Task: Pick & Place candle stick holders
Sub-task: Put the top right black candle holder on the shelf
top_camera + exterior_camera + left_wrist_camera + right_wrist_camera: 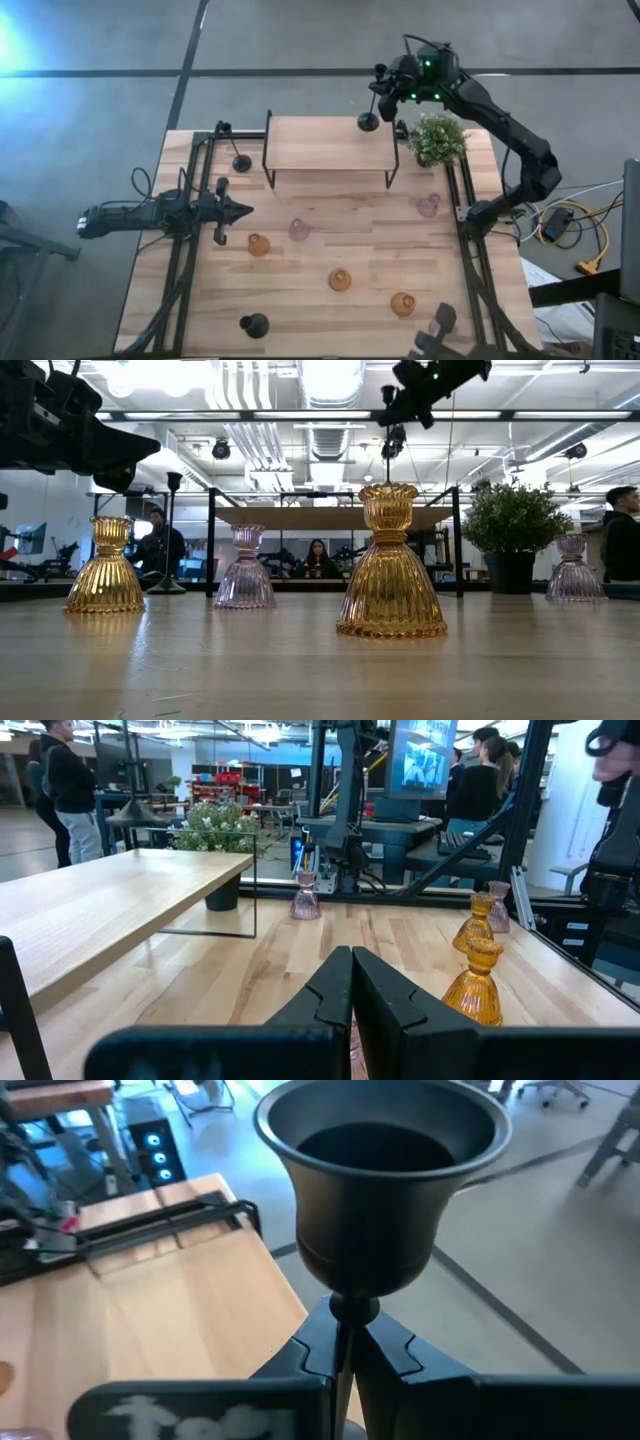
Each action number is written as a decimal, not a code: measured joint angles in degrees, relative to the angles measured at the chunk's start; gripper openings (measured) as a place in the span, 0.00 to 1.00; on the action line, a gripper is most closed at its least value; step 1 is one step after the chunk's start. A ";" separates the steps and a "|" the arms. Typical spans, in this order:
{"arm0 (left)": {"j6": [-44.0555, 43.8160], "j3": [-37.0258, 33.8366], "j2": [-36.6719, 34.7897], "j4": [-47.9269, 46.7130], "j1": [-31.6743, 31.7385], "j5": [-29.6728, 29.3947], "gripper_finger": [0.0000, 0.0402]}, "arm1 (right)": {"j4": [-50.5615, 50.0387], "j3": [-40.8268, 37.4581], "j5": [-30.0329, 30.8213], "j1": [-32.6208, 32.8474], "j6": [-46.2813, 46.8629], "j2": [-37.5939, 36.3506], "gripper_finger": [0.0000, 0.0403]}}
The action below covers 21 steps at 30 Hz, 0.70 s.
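Observation:
My right gripper (pixel 384 88) is at the far right, over the far right end of the wooden shelf (pixel 325 145). It is shut on a black candle stick holder (pixel 380 1180), whose round base (pixel 368 122) shows above the shelf top. A second black holder (pixel 241 162) stands on its base left of the shelf, and a third (pixel 254 324) stands near the front edge. Several amber and pink glass holders (pixel 340 279) stand on the table in front of the shelf. My left gripper (pixel 240 210) is shut and empty at the table's left, held above it. My right gripper pinches the black holder's thin stem (pixel 343 1308) just below its cup, between its two fingers. The fingers lie across the stem. The holder stands upright in the hold. In the low view its lower end (pixel 396 438) is hidden behind an amber glass holder.
A small green plant in a dark pot (pixel 437 138) stands just right of the shelf, close to my right arm. Black rails (pixel 190 250) run along both table sides. A dark object (pixel 440 320) sits at the front right edge. People stand beyond the table.

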 joint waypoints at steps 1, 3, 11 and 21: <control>0.00 0.00 0.01 0.01 0.00 -0.01 0.03 | 0.18 0.00 -0.02 -0.40 -0.14 0.54 0.03; 0.00 0.00 0.01 0.00 -0.01 -0.02 0.03 | 0.17 0.00 -0.71 -1.27 -0.16 1.12 0.03; -0.01 0.01 0.00 0.01 -0.01 -0.01 0.03 | 0.27 -0.13 -1.25 -2.97 -1.14 0.77 0.03; 0.01 0.00 0.01 0.02 -0.01 0.00 0.03 | 0.27 -1.68 -2.80 -3.98 -1.40 0.36 0.03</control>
